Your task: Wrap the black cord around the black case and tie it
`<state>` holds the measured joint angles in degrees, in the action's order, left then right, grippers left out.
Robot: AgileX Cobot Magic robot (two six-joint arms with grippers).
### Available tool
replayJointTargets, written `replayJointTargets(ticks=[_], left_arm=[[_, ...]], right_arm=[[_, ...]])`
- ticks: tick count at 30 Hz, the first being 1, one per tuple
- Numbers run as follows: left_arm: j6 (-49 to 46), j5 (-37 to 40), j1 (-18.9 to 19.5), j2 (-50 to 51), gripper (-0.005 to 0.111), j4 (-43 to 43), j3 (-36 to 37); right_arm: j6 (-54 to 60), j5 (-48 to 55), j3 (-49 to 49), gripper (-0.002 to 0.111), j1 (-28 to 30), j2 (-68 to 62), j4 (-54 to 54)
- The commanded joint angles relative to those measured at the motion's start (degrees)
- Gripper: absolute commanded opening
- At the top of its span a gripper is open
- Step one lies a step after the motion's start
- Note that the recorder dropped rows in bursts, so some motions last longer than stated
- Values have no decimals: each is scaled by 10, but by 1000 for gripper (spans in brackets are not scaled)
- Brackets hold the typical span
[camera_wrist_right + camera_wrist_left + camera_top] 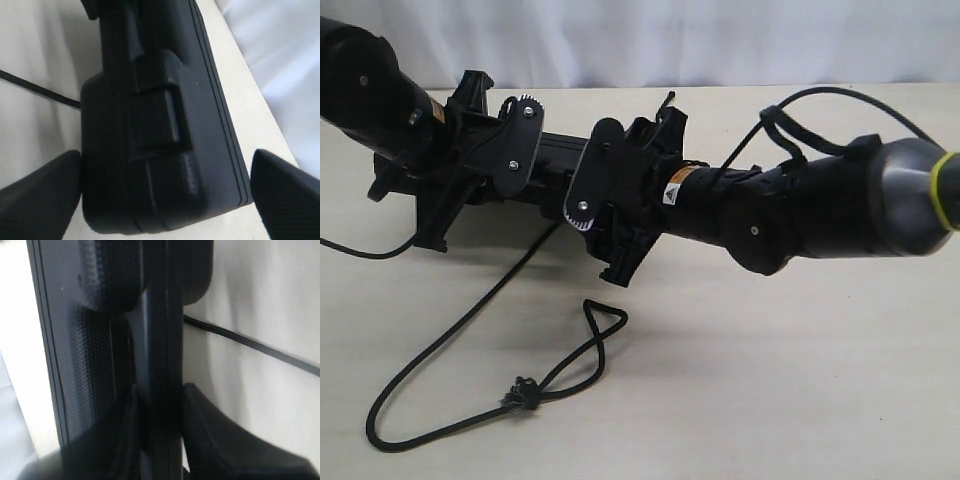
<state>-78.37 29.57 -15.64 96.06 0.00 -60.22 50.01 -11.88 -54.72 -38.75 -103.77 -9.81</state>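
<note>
well, exterior: black case [555, 150] upper centre, black cord [488, 292] limp at lower left; i'd take it by the knot [525, 394]. left wrist: left gripper [160, 405] clamps the case's rigid rim. right wrist: right gripper [165, 195] gapes, straddling its end, empty.

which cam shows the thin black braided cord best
The exterior view: the thin black braided cord lies looped on the table with its knot visible. Each wrist view catches only a short stretch of it beside the flat black plastic case.
</note>
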Motion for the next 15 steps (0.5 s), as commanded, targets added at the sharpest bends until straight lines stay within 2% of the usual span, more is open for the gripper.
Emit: replayJointTargets(ticks=[1,15], left_arm=[[2,-27,-1,-12,0,4,-5],[2,-29,-1,-12,0,3,-5]], right_arm=[[-3,-20,1,84,0,-23,1],[4,-180,1,84,-1,-89,52]])
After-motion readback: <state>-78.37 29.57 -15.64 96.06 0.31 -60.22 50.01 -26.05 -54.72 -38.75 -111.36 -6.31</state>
